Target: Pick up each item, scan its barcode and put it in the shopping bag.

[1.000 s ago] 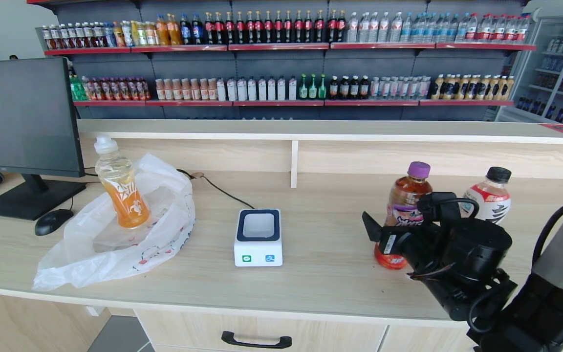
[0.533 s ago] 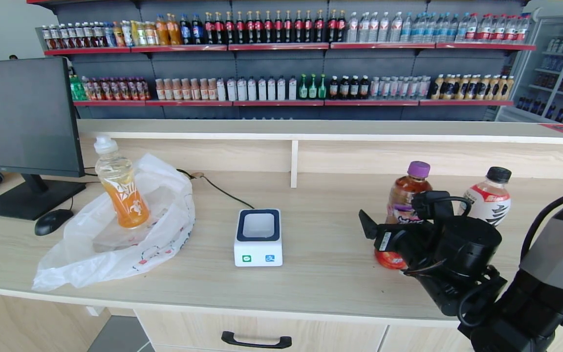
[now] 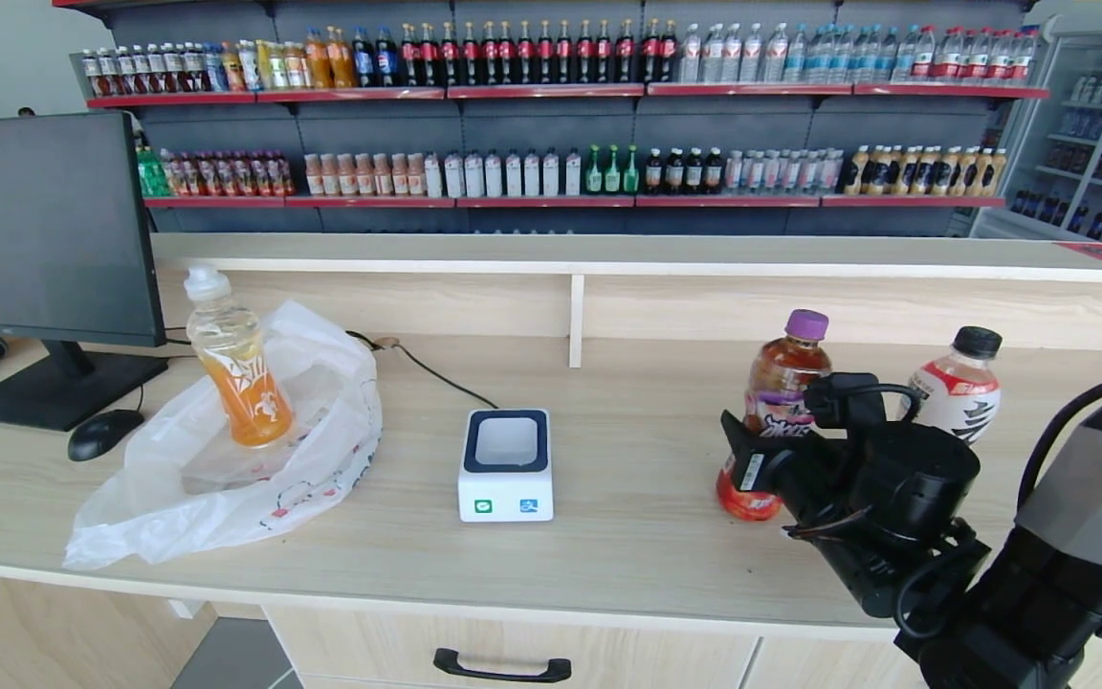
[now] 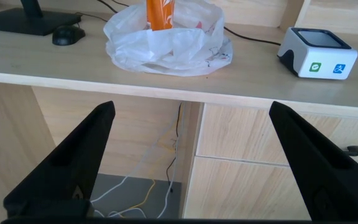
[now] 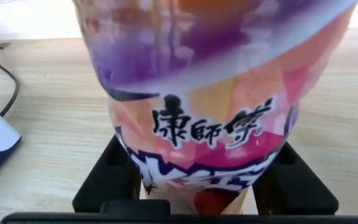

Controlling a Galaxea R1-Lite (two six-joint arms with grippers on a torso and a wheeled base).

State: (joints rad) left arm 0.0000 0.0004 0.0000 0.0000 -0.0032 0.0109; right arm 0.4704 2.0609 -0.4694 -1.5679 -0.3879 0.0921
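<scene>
Grasp: the clear plastic purple-capped bottle [image 3: 779,402] of brown drink is clamped at its lower, labelled part between the black fingers [image 5: 107,180] of the right end effector [image 3: 760,457]; in the right wrist view a finger is seen on either side of the label.
Bottle base: whether it rests on the pale wooden counter [image 3: 628,536] or is raised off it cannot be told.
Left end effector [image 4: 191,112]: released, with its two black fingers spread wide and nothing between them; it is held higher than the counter top, with the light wooden drawer fronts [image 4: 260,180] seen beyond it.
Beyond the right end effector: a white plastic black-capped bottle [image 3: 958,390] with red print is stood upright, just behind the held bottle and to its right, apart from it.
Left of the right end effector: a white box-shaped scanner [image 3: 505,465] with a dark-rimmed top window is placed well apart from the held bottle, and a black cable [image 3: 436,375] is led away behind it.
Farther left: a crumpled white plastic shopping bag [image 3: 226,478] is laid open on the counter, and a clear white-capped bottle [image 3: 235,368] of orange drink is stood upright in it.
Beyond the left end effector: the shopping bag and the scanner are seen on the counter top.
Far left: a black flat monitor [image 3: 44,225] and a black mouse [image 3: 103,433] are set beside the shopping bag.
</scene>
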